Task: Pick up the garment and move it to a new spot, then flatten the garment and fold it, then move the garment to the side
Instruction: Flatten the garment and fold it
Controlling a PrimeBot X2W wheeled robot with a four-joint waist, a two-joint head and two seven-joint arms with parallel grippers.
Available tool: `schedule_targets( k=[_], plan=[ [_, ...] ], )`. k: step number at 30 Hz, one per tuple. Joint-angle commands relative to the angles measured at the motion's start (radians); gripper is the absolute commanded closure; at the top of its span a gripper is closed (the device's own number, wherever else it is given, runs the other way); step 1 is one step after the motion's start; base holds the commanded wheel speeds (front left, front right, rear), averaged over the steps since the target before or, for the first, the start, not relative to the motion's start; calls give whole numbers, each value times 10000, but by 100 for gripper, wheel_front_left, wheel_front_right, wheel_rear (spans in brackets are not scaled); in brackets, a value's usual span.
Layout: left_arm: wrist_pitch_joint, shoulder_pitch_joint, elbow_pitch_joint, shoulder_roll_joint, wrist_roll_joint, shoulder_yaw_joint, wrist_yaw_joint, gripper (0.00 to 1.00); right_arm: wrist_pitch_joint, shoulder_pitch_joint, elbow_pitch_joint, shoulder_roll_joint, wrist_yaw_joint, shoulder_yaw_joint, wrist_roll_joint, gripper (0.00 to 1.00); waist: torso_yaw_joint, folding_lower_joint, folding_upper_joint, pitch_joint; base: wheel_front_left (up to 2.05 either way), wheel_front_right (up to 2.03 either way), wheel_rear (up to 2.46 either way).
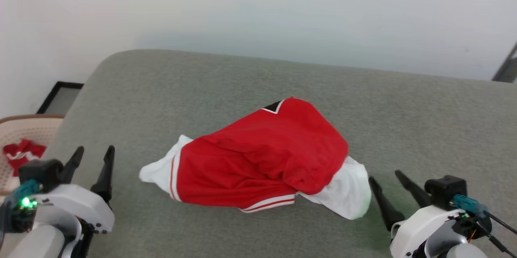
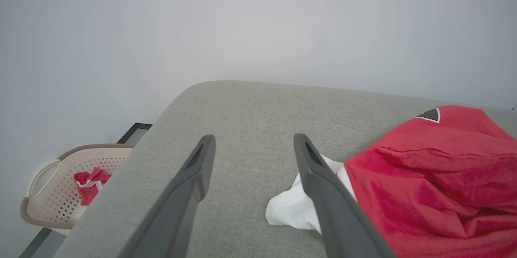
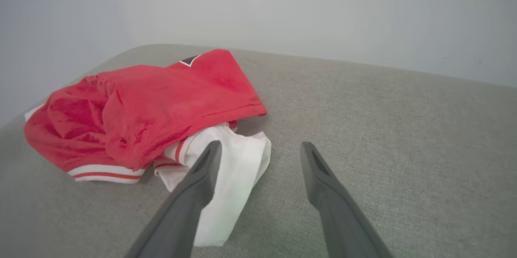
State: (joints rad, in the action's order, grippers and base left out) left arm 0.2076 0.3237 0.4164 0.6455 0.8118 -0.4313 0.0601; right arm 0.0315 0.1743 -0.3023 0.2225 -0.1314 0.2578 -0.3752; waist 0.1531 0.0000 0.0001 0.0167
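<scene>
Grey fabric surface (image 1: pixel 404 108), garment (image 1: pixel 262 157) crumpled. Left gripper (image 1: pixel 95 151) and right gripper (image 1: pixel 384 176) flanking garment, fingers (image 1: pixel 106 169) spread, empty. Advise pinching white sleeves (image 1: pixel 347 197), lifting evenly.

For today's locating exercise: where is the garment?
In the head view, the garment lies crumpled on the grey cushion, between the left gripper and the right gripper, nearer the right.

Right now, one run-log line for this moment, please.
garment: crumpled on grey cushion | left gripper: open, empty | right gripper: open, empty | fold: not started
</scene>
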Motion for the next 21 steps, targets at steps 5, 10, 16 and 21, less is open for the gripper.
schedule_targets(
  k=[5, 10, 16, 21],
  plan=[
    [514, -597, -425, -341, -252, 615, 398, 0, -1229, 11, -262, 114, 14, 161, -433, 0, 505, 0, -1, -2, 0, 0, 0],
    [576, -1171, -998, -870, -866, 1574, 540, 0, -2248, 233, -454, 206, 14, 148, -466, 0, 797, 0, -1, 150, 0, 0, 0],
    [582, -1790, -1578, -1794, -1852, 2869, 311, 0, -2983, 483, -1052, 141, 14, 87, -506, 0, 1081, 0, -1, 299, 0, 0, 0],
    [582, -2078, -1671, -2472, -2528, 3758, -54, 0, -3415, 767, -1700, 116, 14, 159, -353, 100, 1233, 0, -1, 357, 0, 0, 0]
  ],
)
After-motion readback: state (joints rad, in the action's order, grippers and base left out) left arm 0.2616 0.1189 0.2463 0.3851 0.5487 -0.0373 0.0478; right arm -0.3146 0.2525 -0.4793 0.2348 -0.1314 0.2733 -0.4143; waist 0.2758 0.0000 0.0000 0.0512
